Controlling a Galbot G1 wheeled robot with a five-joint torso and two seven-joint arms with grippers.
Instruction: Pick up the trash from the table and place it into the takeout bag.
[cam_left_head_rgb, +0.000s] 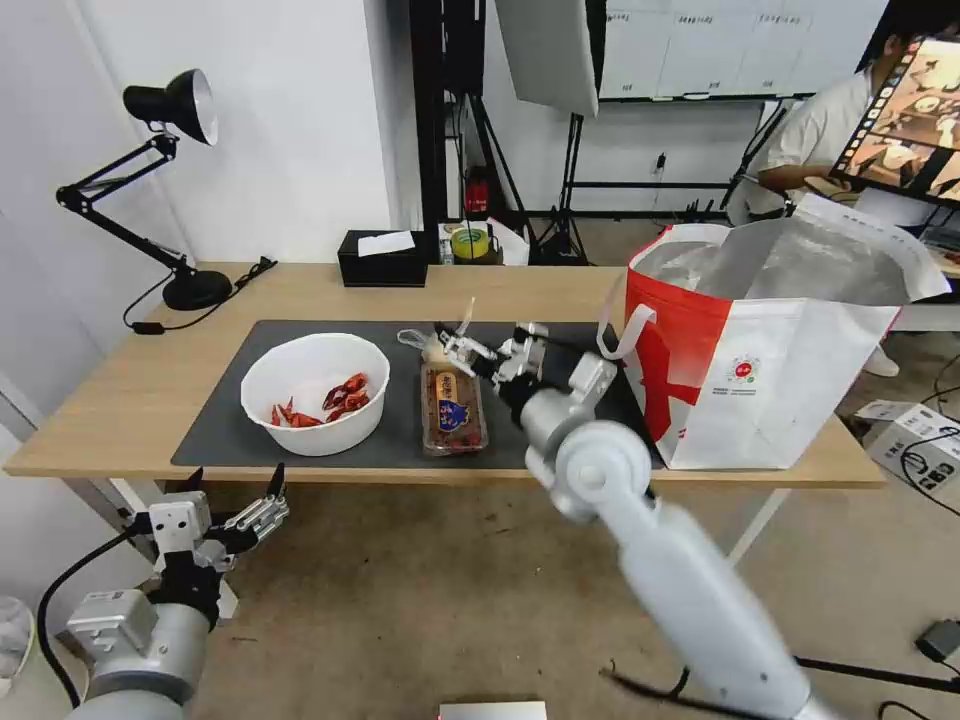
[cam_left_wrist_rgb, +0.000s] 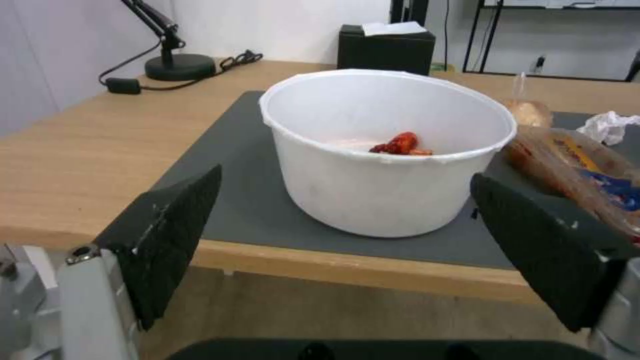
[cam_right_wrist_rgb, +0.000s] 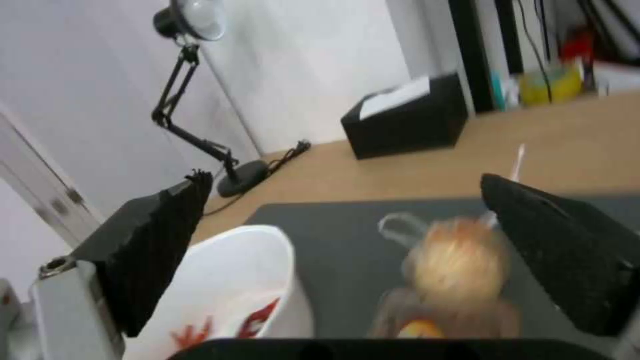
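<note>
Holding red shells, white bowl (cam_left_head_rgb: 315, 392), takeout bag (cam_left_head_rgb: 770, 345) gaping.

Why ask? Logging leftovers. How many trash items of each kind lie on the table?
Round white bowl of red shells: 1
Clear hinged plastic tray: 1
Knotted clear bag with beige ball: 1
Crumpled white tissue: 1
Total: 4

Head view looks down over the table (cam_left_head_rgb: 120, 390); both wrist views share the white bowl (cam_left_wrist_rgb: 387, 155).
</note>
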